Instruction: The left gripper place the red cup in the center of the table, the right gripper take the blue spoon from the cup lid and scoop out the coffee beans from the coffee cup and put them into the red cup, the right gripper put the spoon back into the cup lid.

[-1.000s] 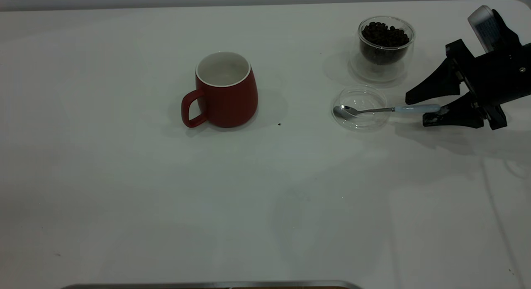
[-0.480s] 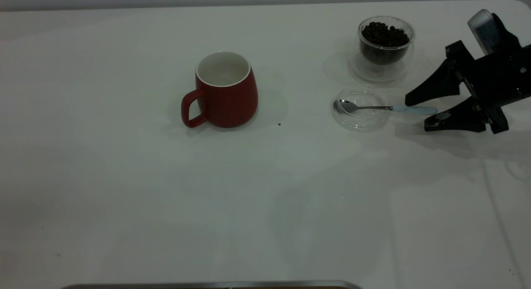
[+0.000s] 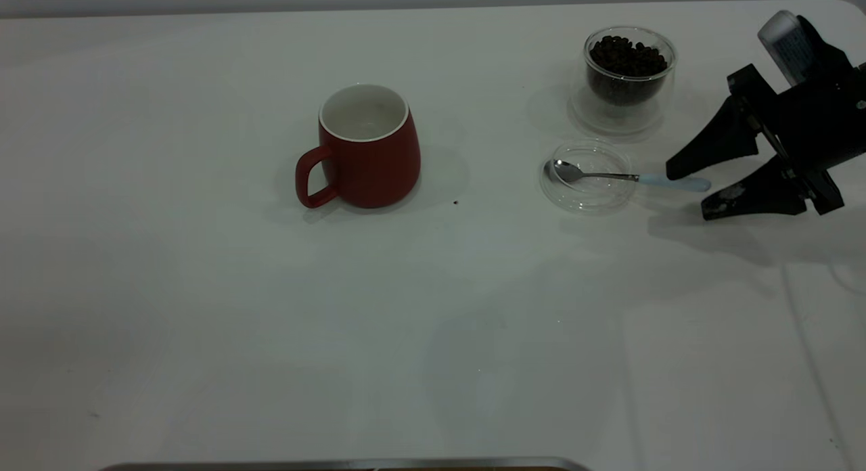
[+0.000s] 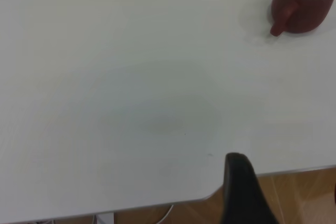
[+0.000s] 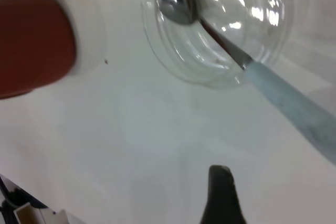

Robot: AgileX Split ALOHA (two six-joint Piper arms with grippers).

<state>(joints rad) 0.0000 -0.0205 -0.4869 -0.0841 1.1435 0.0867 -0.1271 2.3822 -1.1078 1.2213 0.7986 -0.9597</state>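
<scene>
From the arms' own side, the exterior view shows the red cup [image 3: 369, 146] upright mid-table, the coffee cup [image 3: 629, 68] of beans at the far right, and just in front of it the lid [image 3: 587, 176] holding the spoon [image 3: 626, 176], whose blue handle juts over the rim toward the right gripper [image 3: 700, 187], its fingers spread apart and gripping nothing, the arm cut off by the edge. The left wrist view catches the red cup [image 4: 304, 1], partly cropped, and only one dark finger [image 4: 241, 190] of the left gripper, so whether it is open or closed cannot be told. The right wrist view has the spoon [image 5: 236, 51] lying across the lid [image 5: 220, 72] with its handle running out of frame, a slice of the red cup [image 5: 34, 43], and one fingertip [image 5: 220, 195]
</scene>
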